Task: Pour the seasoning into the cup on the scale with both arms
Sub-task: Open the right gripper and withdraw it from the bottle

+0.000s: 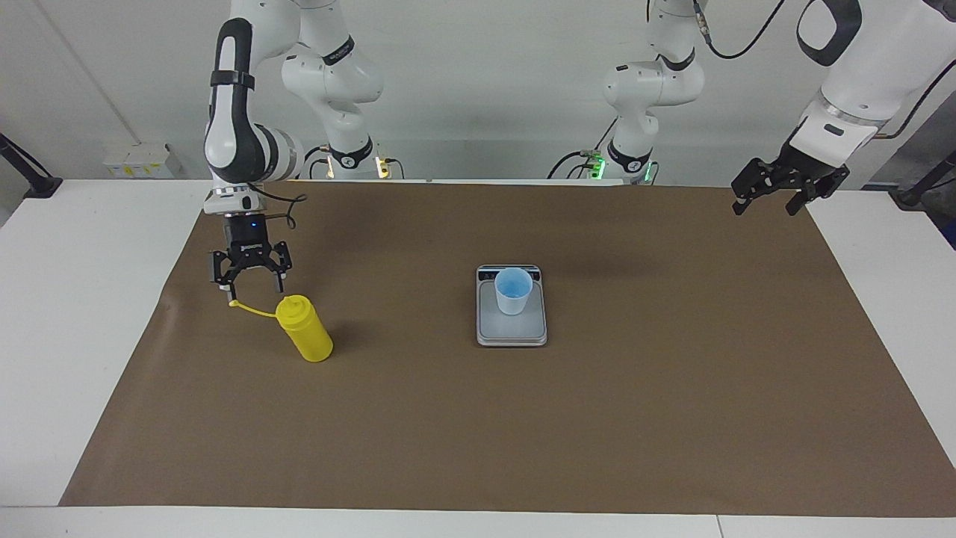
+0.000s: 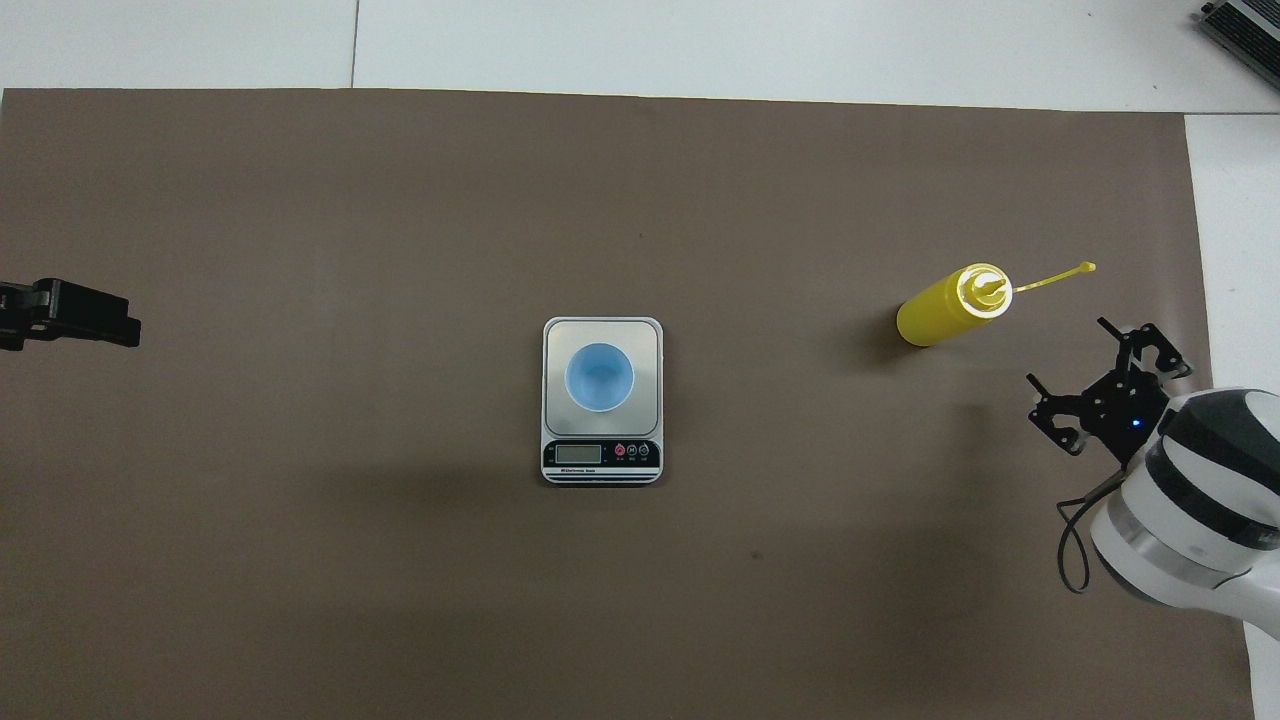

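Note:
The seasoning, a yellow squeeze bottle (image 1: 306, 334) (image 2: 945, 305), stands upright on the mat toward the right arm's end of the table, its cap strap (image 1: 249, 308) (image 2: 1055, 277) sticking out sideways. My right gripper (image 1: 252, 291) (image 2: 1066, 350) hangs open over the mat beside the strap's end, apart from the bottle and holding nothing. The pale blue cup (image 1: 513, 291) (image 2: 599, 377) stands on the silver scale (image 1: 511, 332) (image 2: 600, 462) mid-table. My left gripper (image 1: 763, 205) (image 2: 70, 320) waits open and raised over the mat's edge at the left arm's end.
A brown mat (image 1: 523, 433) (image 2: 400, 200) covers most of the white table (image 1: 67, 299). A dark device (image 2: 1240, 25) lies off the mat at the table's farthest corner on the right arm's end. A small white box (image 1: 138, 161) sits by the wall.

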